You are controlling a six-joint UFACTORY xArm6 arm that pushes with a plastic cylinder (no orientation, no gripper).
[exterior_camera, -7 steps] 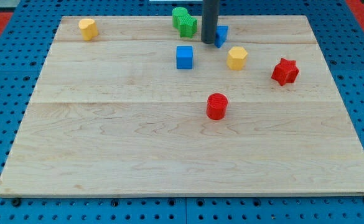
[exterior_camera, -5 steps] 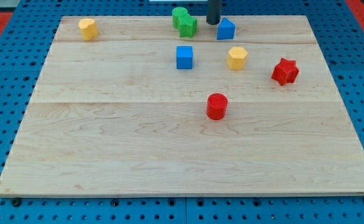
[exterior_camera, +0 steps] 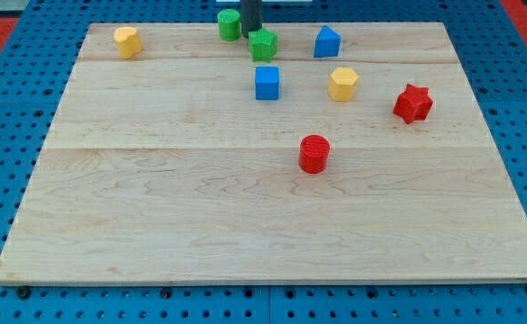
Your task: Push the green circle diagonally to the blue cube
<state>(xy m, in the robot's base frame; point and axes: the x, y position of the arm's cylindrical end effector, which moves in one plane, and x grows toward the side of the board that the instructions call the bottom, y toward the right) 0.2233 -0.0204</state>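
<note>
A wooden board (exterior_camera: 272, 225) is seen laid on a blue pegboard surface (exterior_camera: 11, 180), with red showing at the view's top corners; the dark rod is seen coming down at the view's top edge, and my tip (exterior_camera: 250, 34) is placed between two green blocks, close against both, though actual contact cannot be told; no hand or jaws are carried by the arm, only the plain rod, so nothing is pinched or held. The green circle (exterior_camera: 229, 24), the block to be pushed, is found at the board's top edge, just to the view's left of the tip; a second green block (exterior_camera: 263, 44), of a star-like shape that is not clearly made out, is set just to the view's right of and below the tip. The blue cube (exterior_camera: 267, 82) is placed below that second green block, near it but apart, and so lies diagonally down and to the view's right of the green circle; a blue block with a pointed top (exterior_camera: 327, 41) is seen further to the view's right, level with the second green block. A yellow block (exterior_camera: 342, 84) is set to the right of the blue cube; a red star (exterior_camera: 413, 103) lies nearer the right edge; a red cylinder (exterior_camera: 314, 153) stands near the board's middle; another yellow block (exterior_camera: 127, 41) is at the top left corner.
</note>
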